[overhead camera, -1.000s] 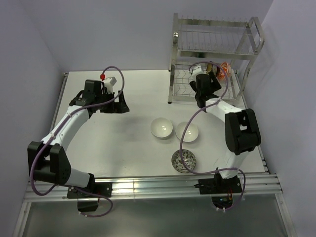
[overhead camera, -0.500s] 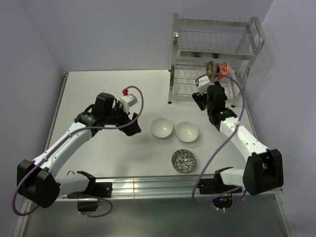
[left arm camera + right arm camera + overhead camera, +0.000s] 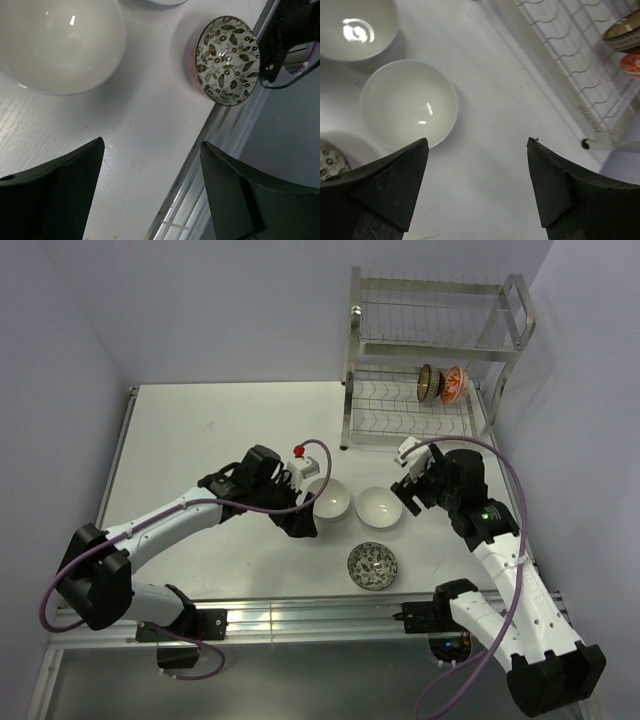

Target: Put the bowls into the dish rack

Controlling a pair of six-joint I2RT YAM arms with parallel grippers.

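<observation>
Two plain white bowls (image 3: 327, 498) (image 3: 379, 507) sit side by side mid-table, with a grey-white patterned bowl (image 3: 373, 565) in front of them. The silver dish rack (image 3: 353, 370) stands at the back right; a dark brown bowl (image 3: 426, 383) and an orange-red bowl (image 3: 453, 383) stand on edge in its lower tier. My left gripper (image 3: 303, 523) hangs open just left of the left white bowl (image 3: 60, 45), over bare table. My right gripper (image 3: 410, 498) is open just right of the right white bowl (image 3: 410, 102), nothing between its fingers.
The table's metal front rail (image 3: 215, 130) runs close to the patterned bowl (image 3: 227, 60). Purple cables (image 3: 500, 465) loop off both arms. Walls close in on the left, back and right. The rack's wire slots (image 3: 560, 45) lie beyond my right gripper (image 3: 477, 142).
My left arm swept right from the far left to the white bowls, its jaws narrowing a little. My right arm drew back from the rack, down beside the right white bowl.
</observation>
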